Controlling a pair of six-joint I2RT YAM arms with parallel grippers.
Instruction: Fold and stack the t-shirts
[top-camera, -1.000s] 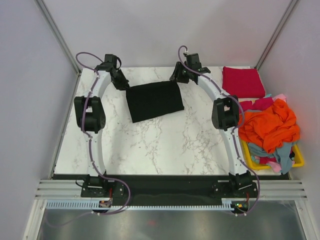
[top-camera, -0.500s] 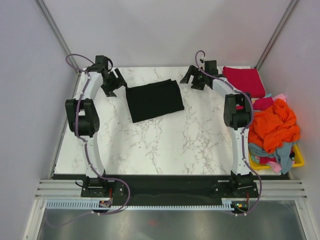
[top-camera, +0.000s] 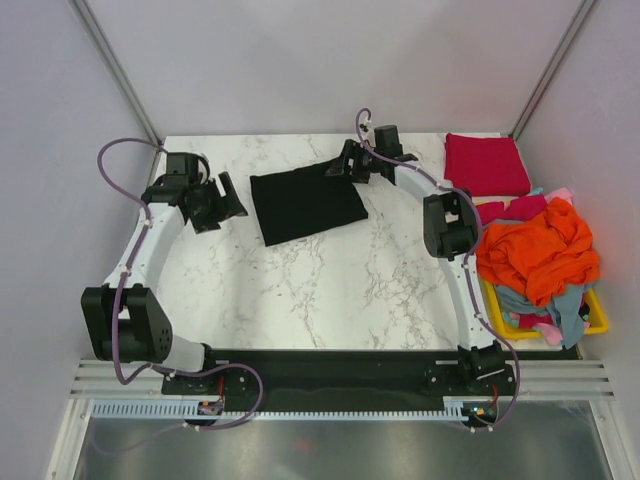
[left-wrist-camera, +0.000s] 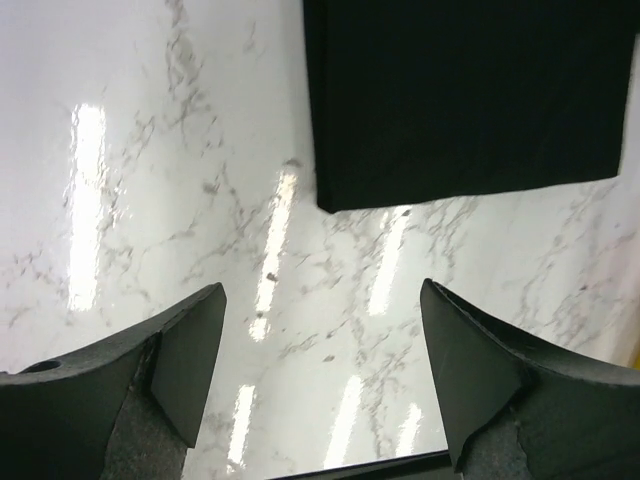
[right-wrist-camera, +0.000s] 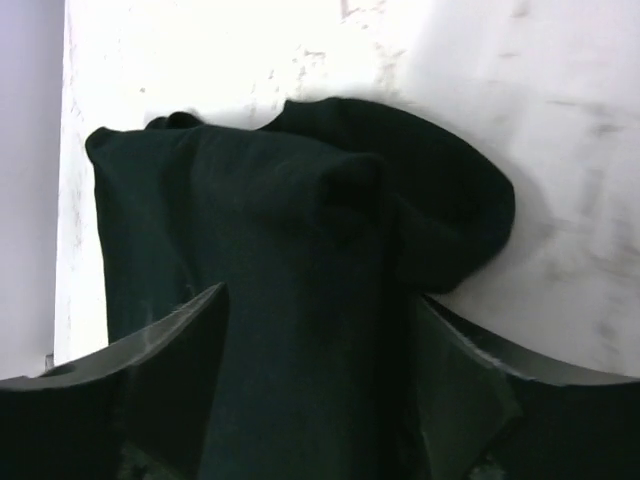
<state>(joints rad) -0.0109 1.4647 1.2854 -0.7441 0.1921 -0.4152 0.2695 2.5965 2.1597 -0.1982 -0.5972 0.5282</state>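
The black t-shirt (top-camera: 305, 205) lies folded flat on the marble table, far centre. My left gripper (top-camera: 222, 203) hovers just left of it, open and empty; in the left wrist view (left-wrist-camera: 320, 290) only bare marble lies between the fingers, with the shirt's corner (left-wrist-camera: 460, 100) ahead. My right gripper (top-camera: 338, 168) is at the shirt's far right corner. In the right wrist view (right-wrist-camera: 320, 295) its fingers stand apart, with black cloth (right-wrist-camera: 250, 220) filling the gap and bunched up ahead. A folded crimson t-shirt (top-camera: 486, 163) sits at the far right corner.
A yellow basket (top-camera: 597, 318) at the right edge holds a heap of loose shirts, an orange one (top-camera: 540, 250) on top, light blue (top-camera: 570, 310) and pink beneath. Grey walls enclose the table (top-camera: 330, 290) on three sides.
My left gripper opened and its arm swung out to the left and nearer, off the black shirt. My right gripper went out to the right, then came back onto the shirt's far right corner.
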